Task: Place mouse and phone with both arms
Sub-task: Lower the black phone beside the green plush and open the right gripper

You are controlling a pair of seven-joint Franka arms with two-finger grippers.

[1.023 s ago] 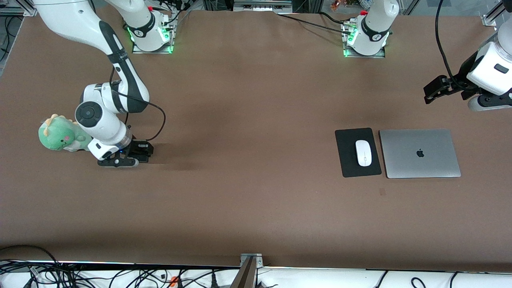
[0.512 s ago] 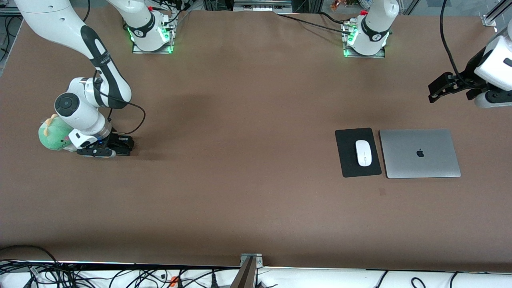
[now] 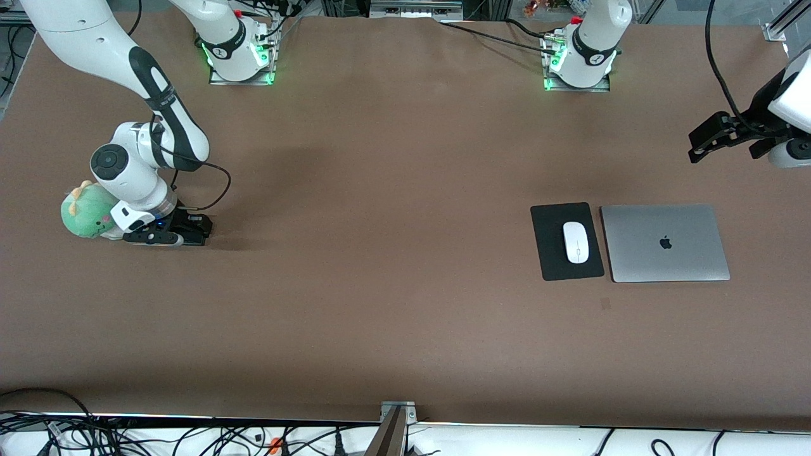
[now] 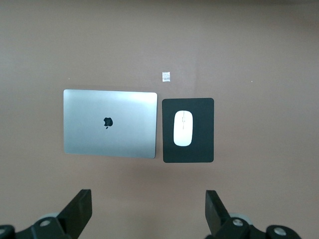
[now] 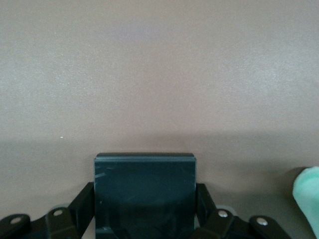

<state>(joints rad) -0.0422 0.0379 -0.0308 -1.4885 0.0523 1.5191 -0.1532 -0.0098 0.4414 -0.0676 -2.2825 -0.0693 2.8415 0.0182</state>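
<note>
The white mouse (image 3: 576, 242) lies on a black mouse pad (image 3: 551, 253) toward the left arm's end of the table; both show in the left wrist view, the mouse (image 4: 183, 128) on the pad (image 4: 199, 149). My right gripper (image 3: 190, 231) is low at the table beside a green plush toy and is opening around the black phone (image 5: 144, 194), which fills the space between its fingers. My left gripper (image 3: 700, 142) is open and empty, up in the air over the table's end past the laptop, its fingers (image 4: 79, 206) spread wide.
A closed silver laptop (image 3: 665, 243) lies right beside the mouse pad; it also shows in the left wrist view (image 4: 109, 123). The green plush toy (image 3: 85, 212) sits against the right arm's wrist. A small mark (image 3: 606, 304) is on the table nearer the camera than the pad.
My right gripper has moved with the phone toward the plush toy and has almost stopped. My left gripper has drifted farther toward the table's end, away from the laptop.
</note>
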